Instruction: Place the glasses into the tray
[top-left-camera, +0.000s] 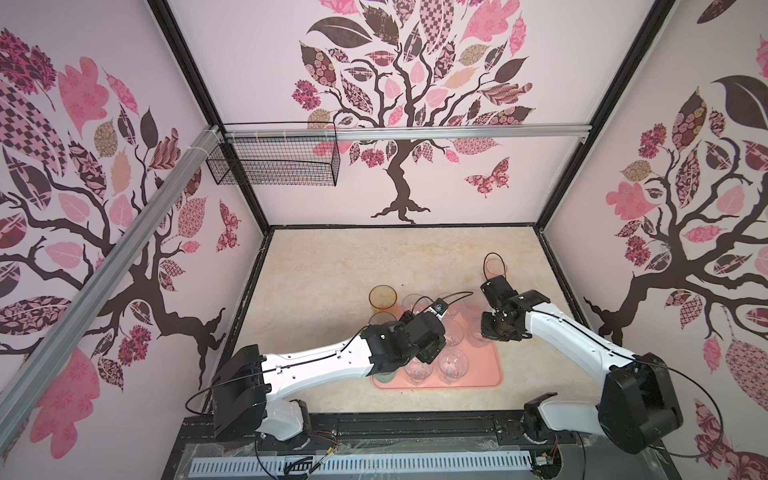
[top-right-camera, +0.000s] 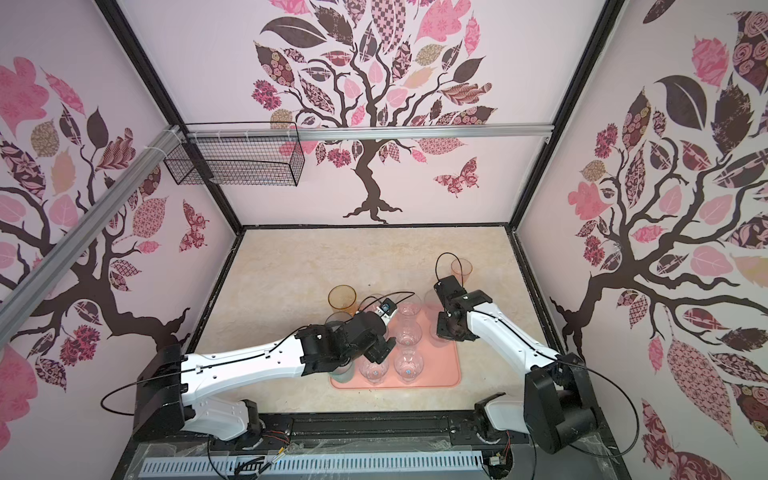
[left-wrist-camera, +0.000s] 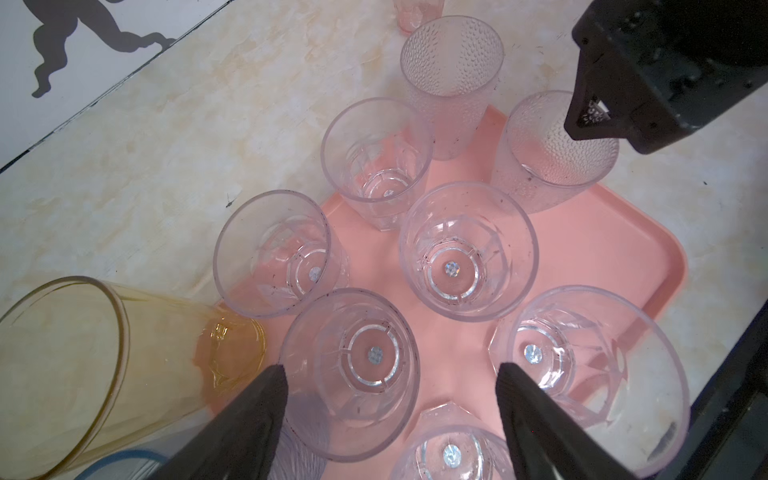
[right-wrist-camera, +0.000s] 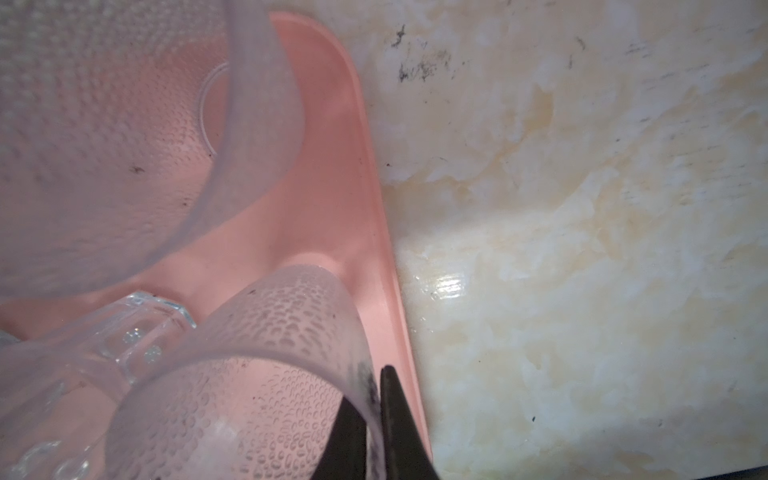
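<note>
Mostly loaded tray, tip risk at its rim.
R pincer (right-wrist-camera: 372, 399) is clenched on the wall of a dimpled glass (right-wrist-camera: 249, 374), one finger inside, one outside. That glass is just inside the tray (right-wrist-camera: 370, 216) rim; can't tell if its base is down yet. A second dimpled glass (right-wrist-camera: 104, 124) is close beside it. L pincer (left-wrist-camera: 390, 370) is released, jaws wide, hovering over the clear faceted glasses (left-wrist-camera: 467, 249) packed on the tray. Amber glass (left-wrist-camera: 104, 361) is in the tray; pinkish-orange glass (top-left-camera: 494, 266) stands on the desk (top-left-camera: 332, 266), not in yet. Risks, IMO: base lands on the raised rim, so the glass topples on release; inner finger drags it over on the way out; L fingers clip a crowded lip going down & knock neighbours.
</note>
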